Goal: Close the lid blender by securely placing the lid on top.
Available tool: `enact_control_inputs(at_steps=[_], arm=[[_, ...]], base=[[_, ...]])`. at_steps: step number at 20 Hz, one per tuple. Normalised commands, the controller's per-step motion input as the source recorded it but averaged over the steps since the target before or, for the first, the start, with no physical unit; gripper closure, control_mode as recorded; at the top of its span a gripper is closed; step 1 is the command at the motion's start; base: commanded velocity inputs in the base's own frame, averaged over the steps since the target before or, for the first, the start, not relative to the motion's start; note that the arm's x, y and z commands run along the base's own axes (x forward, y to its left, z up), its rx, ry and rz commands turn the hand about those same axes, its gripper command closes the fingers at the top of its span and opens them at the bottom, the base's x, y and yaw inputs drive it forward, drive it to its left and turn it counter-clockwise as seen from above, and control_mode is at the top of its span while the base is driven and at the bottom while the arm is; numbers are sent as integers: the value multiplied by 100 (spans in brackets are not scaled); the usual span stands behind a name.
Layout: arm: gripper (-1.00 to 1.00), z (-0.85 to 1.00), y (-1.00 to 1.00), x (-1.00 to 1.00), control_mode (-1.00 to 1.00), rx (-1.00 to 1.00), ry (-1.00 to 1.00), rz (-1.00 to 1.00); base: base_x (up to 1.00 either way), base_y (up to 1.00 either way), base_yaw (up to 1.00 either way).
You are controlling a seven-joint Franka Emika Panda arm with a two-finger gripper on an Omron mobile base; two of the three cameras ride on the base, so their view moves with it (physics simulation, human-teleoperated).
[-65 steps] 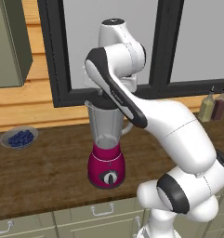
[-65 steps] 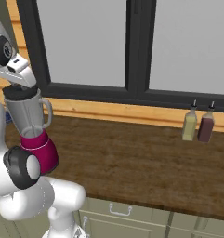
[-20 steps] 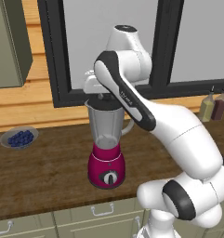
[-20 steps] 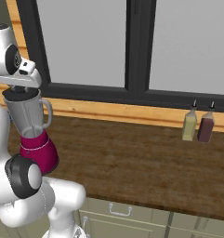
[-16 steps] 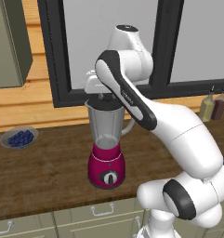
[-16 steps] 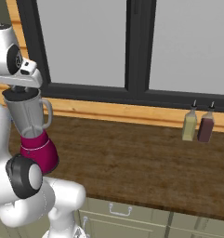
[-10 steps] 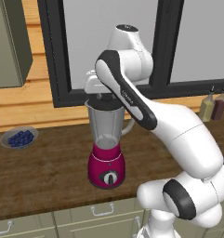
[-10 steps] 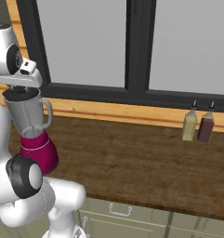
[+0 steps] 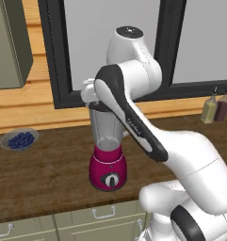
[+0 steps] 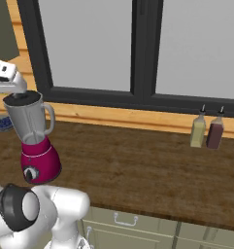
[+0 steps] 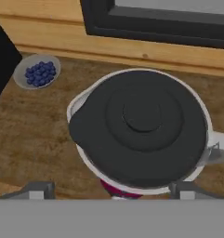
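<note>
The lid (image 11: 141, 128) sits on the blender (image 9: 107, 146) with its edge bulging toward 9 o'clock, so it may slip off if unseated; the end effector's opening I cannot tell.

bowl of blueberries (image 11: 37, 71): on the brown desk (image 11: 25, 139), up and left of the fingers | two bottles (image 10: 207, 131): by the window (image 10: 138, 48), far off

The arm arches high, its pincer (image 11: 111, 188) pointing down, fingers spread wide.
</note>
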Motion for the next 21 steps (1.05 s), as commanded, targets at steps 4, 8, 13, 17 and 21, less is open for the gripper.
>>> enact_control_inputs(at_steps=[4,8,13,17,21], arm=[[-100,-67,77,-100,-100,-14,-15,5],[-100,-88,59,-100,-100,-8,-1,6],[-100,-67,23,-95,-100,-1,2,1],[-100,0,0,-1,-100,0,1,0],[-100,0,0,0,-100,0,0,0]], base=[[0,0,0],[0,0,0],[0,0,0],[0,0,0],[0,0,0]])
